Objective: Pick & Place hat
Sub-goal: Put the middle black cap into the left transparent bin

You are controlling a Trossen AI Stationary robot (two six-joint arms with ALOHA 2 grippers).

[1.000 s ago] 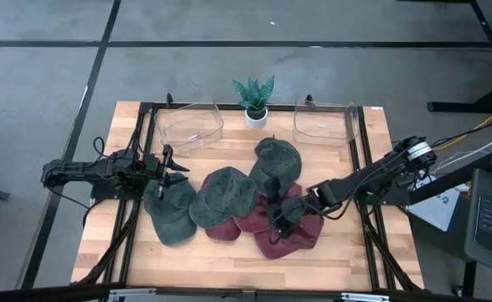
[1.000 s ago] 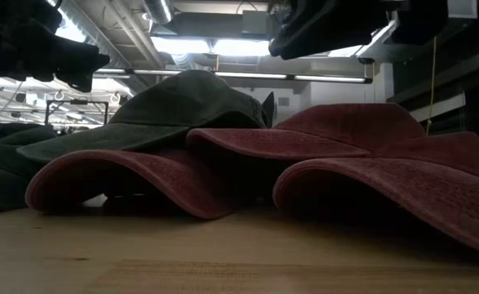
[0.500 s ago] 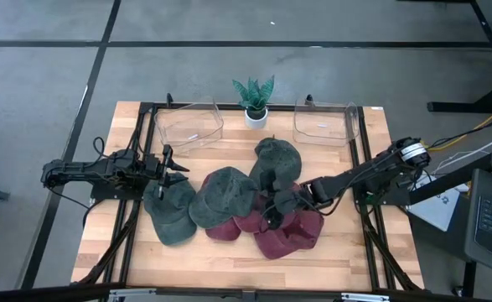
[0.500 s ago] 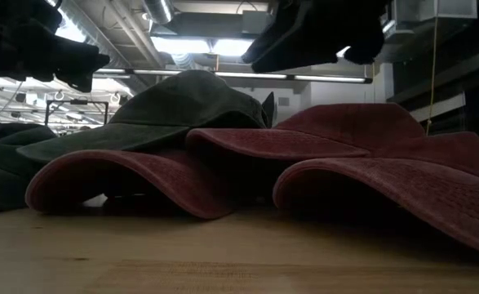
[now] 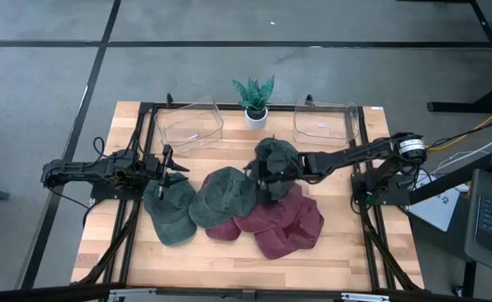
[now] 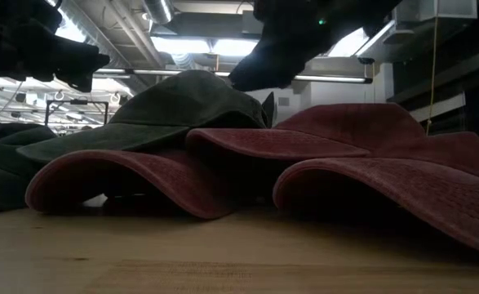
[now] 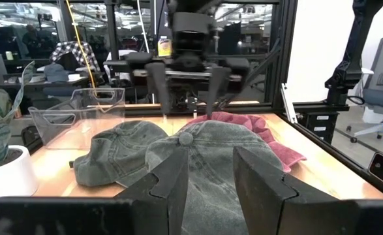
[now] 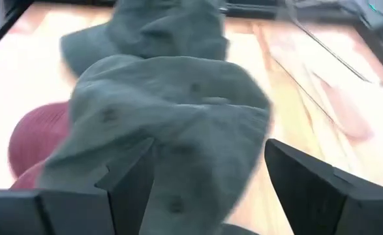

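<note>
The right pincer (image 5: 264, 179), jaws spread wide, hovers over a green hat (image 5: 277, 159) ready to grasp, while the left pincer (image 5: 168, 168) waits half-open over another hat (image 5: 171, 210).

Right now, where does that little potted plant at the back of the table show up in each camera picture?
High view: potted plant at the table's back edge, between the two clear bins.
Low view: not in it.
Left wrist view: at the picture's left edge.
Right wrist view: not in it.
Shared landmark: the green hat.
</note>
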